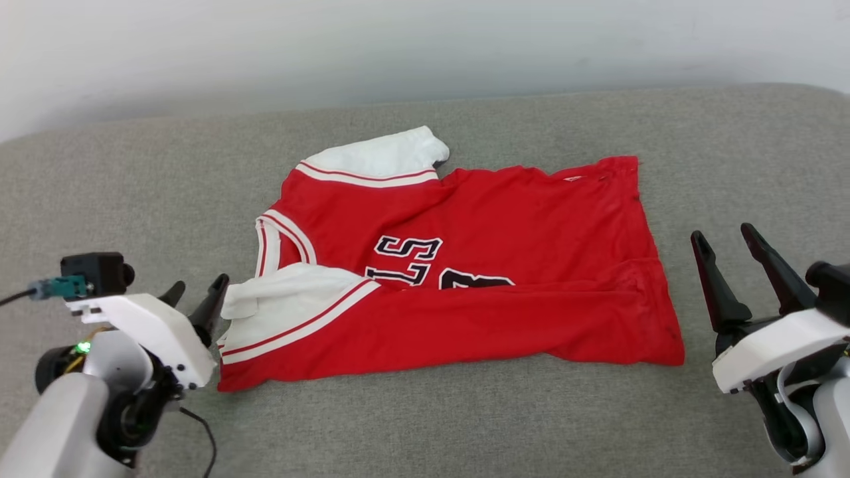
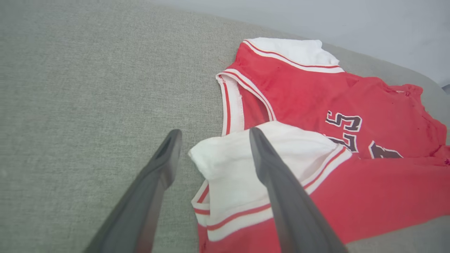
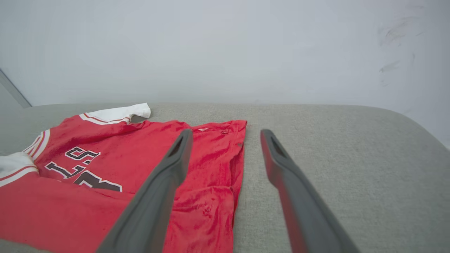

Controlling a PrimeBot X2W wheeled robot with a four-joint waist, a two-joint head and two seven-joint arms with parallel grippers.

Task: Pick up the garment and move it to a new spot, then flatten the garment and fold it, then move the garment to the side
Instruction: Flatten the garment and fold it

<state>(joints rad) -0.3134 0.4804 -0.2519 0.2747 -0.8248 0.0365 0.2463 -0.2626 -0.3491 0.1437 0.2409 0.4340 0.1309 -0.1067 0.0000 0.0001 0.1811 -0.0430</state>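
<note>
The garment is a red jersey with white sleeves and black letters, lying on the grey cushion with its near long edge folded over toward the middle. Its neck points left and its hem right. My left gripper stands open just left of the near white sleeve, the fingers straddling the sleeve's tip in the left wrist view. Off the hem's right side my right gripper is open and holds nothing. In the right wrist view the garment lies left of that gripper.
The grey cushion spreads wide to the front and both sides. A pale wall rises right behind its far edge. A black cable hangs from my left wrist.
</note>
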